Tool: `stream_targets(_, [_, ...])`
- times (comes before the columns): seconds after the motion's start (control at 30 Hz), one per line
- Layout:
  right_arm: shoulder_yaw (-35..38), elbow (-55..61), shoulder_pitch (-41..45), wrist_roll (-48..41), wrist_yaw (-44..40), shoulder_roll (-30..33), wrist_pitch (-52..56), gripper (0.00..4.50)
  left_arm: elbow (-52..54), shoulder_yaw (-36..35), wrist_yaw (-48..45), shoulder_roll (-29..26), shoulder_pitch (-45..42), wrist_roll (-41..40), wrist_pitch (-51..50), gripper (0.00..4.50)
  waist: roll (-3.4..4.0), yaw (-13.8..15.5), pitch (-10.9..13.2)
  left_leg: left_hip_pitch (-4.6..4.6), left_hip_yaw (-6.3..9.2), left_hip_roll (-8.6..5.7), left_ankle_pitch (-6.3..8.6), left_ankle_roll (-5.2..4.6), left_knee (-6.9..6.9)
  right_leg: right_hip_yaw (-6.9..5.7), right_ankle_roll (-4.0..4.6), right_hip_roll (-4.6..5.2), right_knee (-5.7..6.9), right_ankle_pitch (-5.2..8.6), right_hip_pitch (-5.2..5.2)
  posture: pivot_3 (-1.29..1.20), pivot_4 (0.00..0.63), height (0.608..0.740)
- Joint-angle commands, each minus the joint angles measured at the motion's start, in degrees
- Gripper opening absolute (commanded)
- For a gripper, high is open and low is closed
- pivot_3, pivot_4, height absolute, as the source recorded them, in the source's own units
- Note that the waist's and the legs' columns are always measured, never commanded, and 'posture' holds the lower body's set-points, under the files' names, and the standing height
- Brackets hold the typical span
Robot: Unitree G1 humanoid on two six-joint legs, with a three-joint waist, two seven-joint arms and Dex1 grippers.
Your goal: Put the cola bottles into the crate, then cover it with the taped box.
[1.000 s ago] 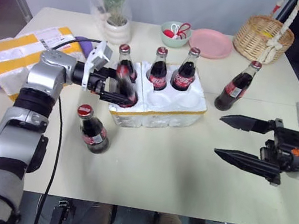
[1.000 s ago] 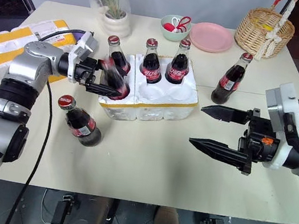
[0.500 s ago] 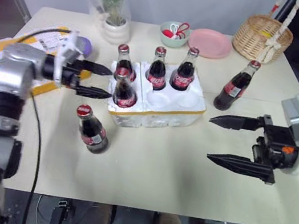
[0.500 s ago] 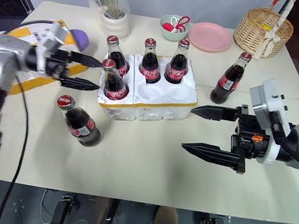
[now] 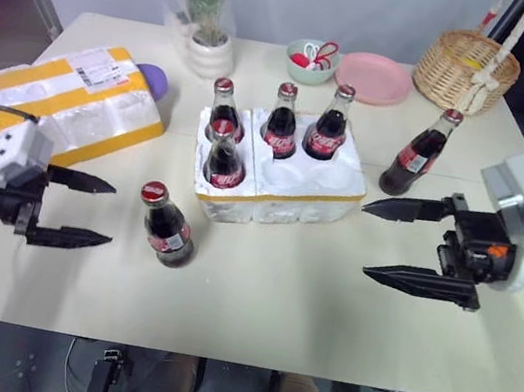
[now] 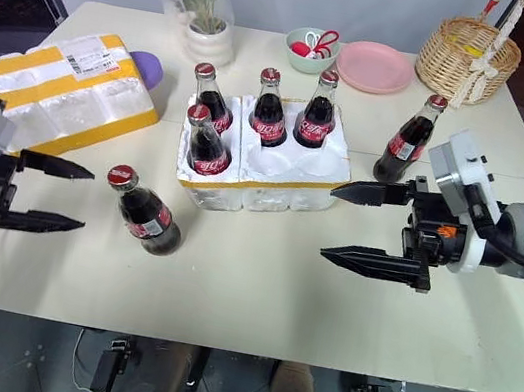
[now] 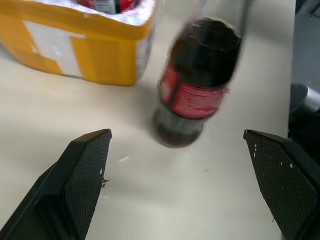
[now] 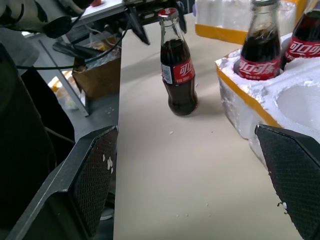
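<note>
Head view, largest first: the table carries the taped box at its left side, a narrow gap away from the crate at the centre. Four bottles stand in the crate: three along the back row and one in the front-left well, leaving the front-middle and front-right wells empty. Two are still loose on the table: the left bottle just in front of the crate's left corner, and the right bottle just beside its right end.

Both grippers are spread wide and hold nothing. The left gripper hangs low by the left table edge, level with the left bottle and aimed at it; its wrist view shows that bottle between the two fingers but not yet reached. The right gripper floats in front of the right bottle.

The step in hand looks like fetching the left bottle. To do it well, the gripper should go straight in with the fingers kept wide until they pass either side of the body, then close on the label band rather than the neck, so the bottle stays upright. It stands near the crate wall, so a skewed approach could knock it over or nudge the crate. Once lifted, it should clear the standing front-left cap before sinking into an empty front well.
</note>
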State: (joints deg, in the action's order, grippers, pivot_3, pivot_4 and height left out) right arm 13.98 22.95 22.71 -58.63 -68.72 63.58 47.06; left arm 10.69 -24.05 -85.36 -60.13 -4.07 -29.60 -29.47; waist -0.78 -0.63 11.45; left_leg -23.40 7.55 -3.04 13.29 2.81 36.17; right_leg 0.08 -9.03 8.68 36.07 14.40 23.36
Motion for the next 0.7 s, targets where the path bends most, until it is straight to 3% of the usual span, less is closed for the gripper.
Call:
stream_targets(0.03, [0.3,-0.2,2.2,-0.1,-0.7,0.0,-0.2,4.5,5.2,-1.1,5.6,3.5,1.8,-2.5,-0.5,4.44,0.04,0.0,0.0,0.01,0.0,0.0,0.0,0.0,0.01,0.0,0.0,0.0,0.0,0.0,0.0,0.0,0.15,0.737])
stream_targets(0.23, [0.3,-0.1,3.5,-1.0,0.1,-0.2,1.3,4.5,8.3,5.0,13.5,10.3,0.9,-1.9,1.1,4.44,0.04,0.0,0.0,0.01,-0.02,-0.01,0.0,0.0,0.03,0.0,0.0,0.0,0.02,-0.01,-0.02,0.0,0.15,0.737])
stream_targets(0.7, [2.5,1.7,3.1,-3.8,3.8,-0.9,3.8,4.5,7.9,15.2,17.5,15.2,-1.7,-1.6,2.7,4.44,0.04,0.0,0.0,0.01,-0.02,-0.01,0.0,0.0,0.03,0.01,0.0,-0.02,0.02,-0.01,-0.01,0.0,0.15,0.737])
